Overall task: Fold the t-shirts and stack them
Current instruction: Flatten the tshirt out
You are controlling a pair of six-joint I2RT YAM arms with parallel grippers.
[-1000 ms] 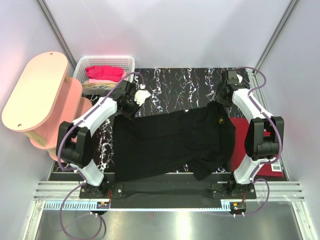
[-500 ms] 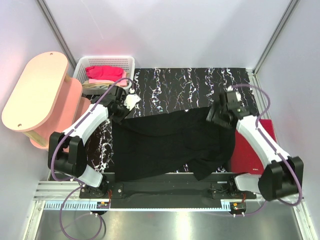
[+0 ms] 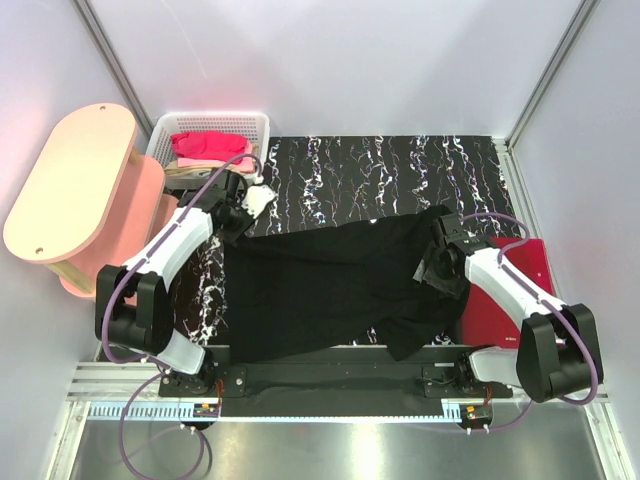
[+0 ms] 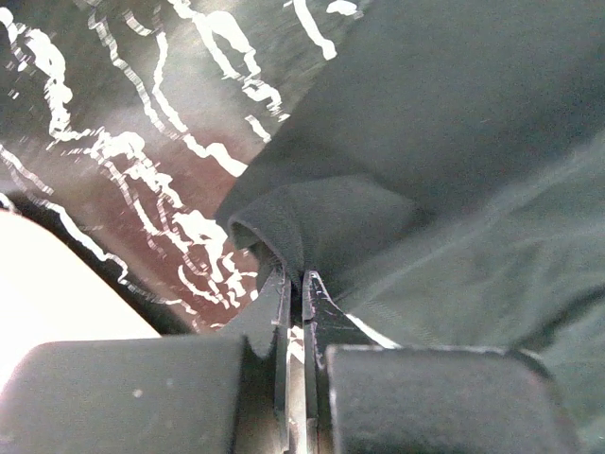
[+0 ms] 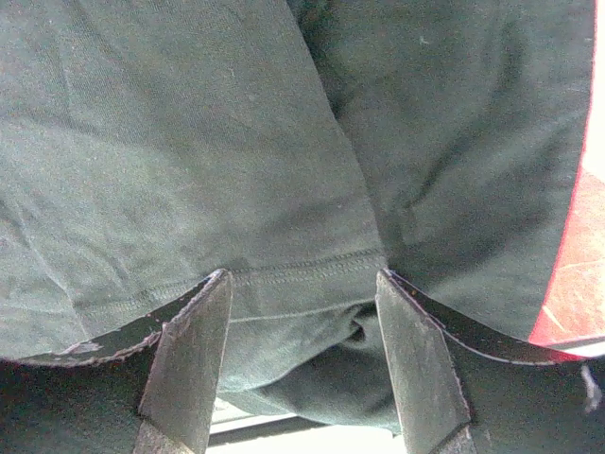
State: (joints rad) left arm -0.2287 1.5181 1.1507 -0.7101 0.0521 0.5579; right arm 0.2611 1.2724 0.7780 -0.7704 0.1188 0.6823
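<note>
Across the middle of the surface (image 3: 370, 170): the black t-shirt (image 3: 330, 285) lies spread but rumpled. Its near-right part is bunched and overlaps the flat, stiff red object at the right edge.
Far-left corner: the bright pink t-shirt (image 3: 208, 147) sits in the white basket (image 3: 255, 122), just off the surface.
Left side: the left end effector (image 4: 295, 279) is pressed together on a small fold at the black shirt's far-left corner, pinching cloth only.
Right side: the right end effector (image 5: 302, 284) has its fingers spread wide over a stitched hem, with nothing nipped between them.
Handling: light, limp, thin knit. It will likely sag, drag and crease wherever it is unsupported, and it is not fragile.
Where to hold: corners and stitched hems or seams, where the cloth is doubled. Two matching corners lifted together should keep an edge straight.
Hidden: how much of the red object lies under the black shirt, and which end of the black shirt is the collar. No print on it can be made out. Whether the right fingertips touch the cloth is unclear.
</note>
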